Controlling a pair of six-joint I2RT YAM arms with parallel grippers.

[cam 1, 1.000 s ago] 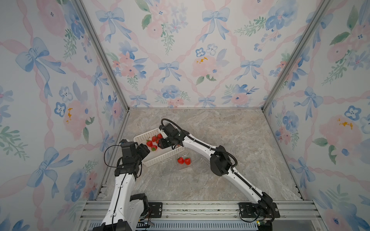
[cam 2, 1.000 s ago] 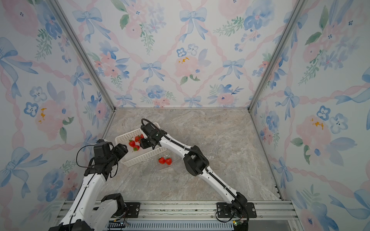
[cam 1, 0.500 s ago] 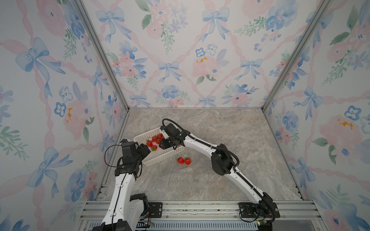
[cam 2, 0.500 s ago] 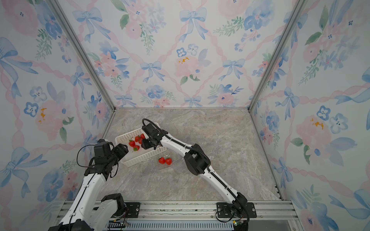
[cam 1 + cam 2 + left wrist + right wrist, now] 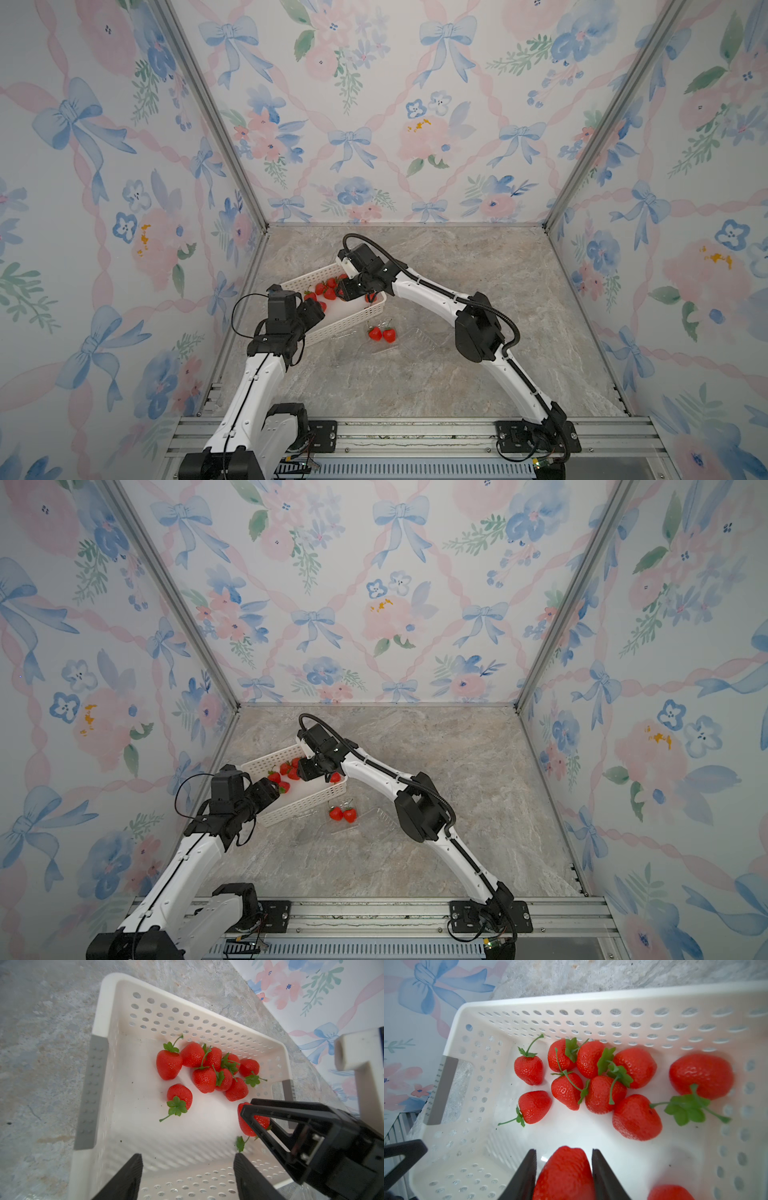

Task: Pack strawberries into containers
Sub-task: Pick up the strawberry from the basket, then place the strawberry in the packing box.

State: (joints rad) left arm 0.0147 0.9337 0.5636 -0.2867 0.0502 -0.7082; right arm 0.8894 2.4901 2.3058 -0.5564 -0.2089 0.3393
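Right jaws: clenched on one strawberry [image 5: 564,1172], raised above the basket [image 5: 612,999] floor.
Left jaws: released, nothing between them, poised over the basket's near end.
Loose strawberries [image 5: 600,1093]: about ten on the basket floor, most heaped against one long wall, stems crossed.
Already packed: two berries [image 5: 375,332] on the worktop [image 5: 457,374] just beside the basket, seemingly inside a clear container [image 5: 422,337]; edges hard to trace.
Slip risk: glossy, tapered skin between flat black jaws; likely to squirt out on the lift if pinched off-centre.
Crowding risk: both arms over one basket, close together; a knock likely should either swing across.
Drop-off risk: thin, light, near-invisible container; easy to miss, nudge or tip.
Snag risk: limp green stems, liable to catch a neighbour.
Materials: basket of stiff white plastic, rounded rim, round punched holes, grey handle strips; berries seeded red with soft leafy caps; worktop mottled grey, stone-patterned.
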